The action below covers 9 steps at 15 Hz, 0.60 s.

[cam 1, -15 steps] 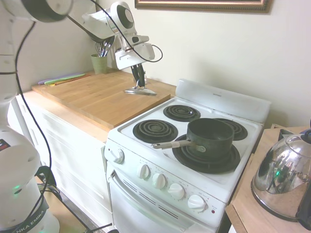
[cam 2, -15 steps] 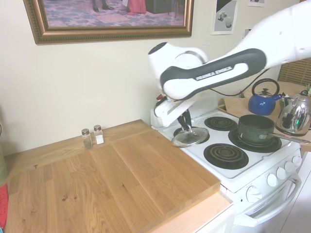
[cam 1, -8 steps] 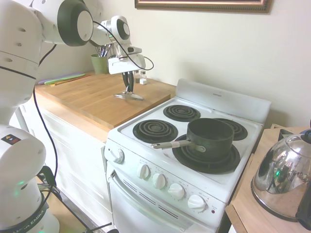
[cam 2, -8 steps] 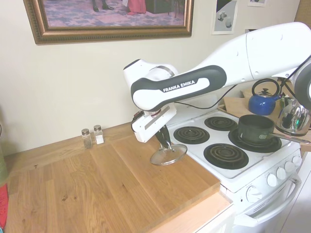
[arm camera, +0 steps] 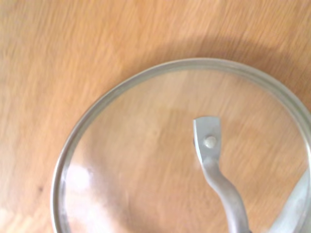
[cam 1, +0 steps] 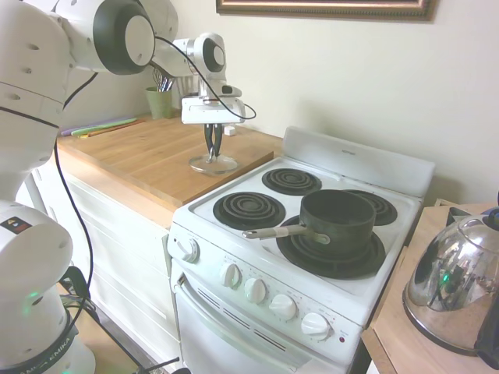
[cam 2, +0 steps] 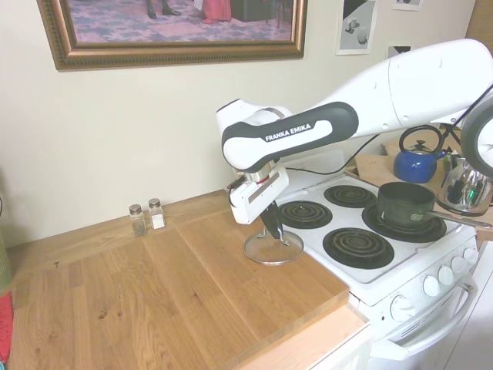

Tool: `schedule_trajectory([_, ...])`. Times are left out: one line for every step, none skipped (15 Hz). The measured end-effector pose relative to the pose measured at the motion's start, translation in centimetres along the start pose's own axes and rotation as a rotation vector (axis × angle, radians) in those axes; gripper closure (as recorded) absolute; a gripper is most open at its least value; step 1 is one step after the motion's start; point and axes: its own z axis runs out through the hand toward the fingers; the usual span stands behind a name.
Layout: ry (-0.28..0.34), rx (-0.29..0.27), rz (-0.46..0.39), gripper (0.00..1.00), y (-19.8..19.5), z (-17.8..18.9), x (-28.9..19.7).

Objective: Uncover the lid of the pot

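The lid (cam 1: 213, 164) is set flat on the wooden worktop (cam 1: 148, 156), just beside the stove (cam 1: 312, 257). Its loop handle (arm camera: 214, 165) is clamped by the closed jaws of the gripper (cam 1: 213, 148). The pot (cam 1: 337, 220) stands uncovered on the stove's front burner.

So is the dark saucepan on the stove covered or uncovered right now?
Uncovered: the dark saucepan shows an open rim, while the clear glass lid is at the wooden counter, under the gripper.
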Motion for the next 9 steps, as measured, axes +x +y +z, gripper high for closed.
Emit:
schedule_trajectory([-0.017,0.011,-0.019,0.0,0.6,0.2,0.5])
schedule_trajectory([-0.035,0.019,-0.037,0.0,1.1,0.4,0.8])
schedule_trajectory([-0.046,0.02,-0.054,0.0,1.5,0.5,1.0])
schedule_trajectory([-0.052,0.015,-0.066,0.0,1.7,0.7,1.1])
schedule_trajectory([-0.058,0.01,-0.071,0.0,1.7,0.9,1.1])
schedule_trajectory([-0.064,0.005,-0.074,0.0,1.5,1.3,1.2])
schedule_trajectory([-0.07,0.0,-0.075,0.0,1.3,1.8,1.3])
schedule_trajectory([-0.075,-0.005,-0.077,0.0,1.1,2.0,1.3])
schedule_trajectory([-0.079,-0.011,-0.081,0.0,0.8,2.2,1.3])
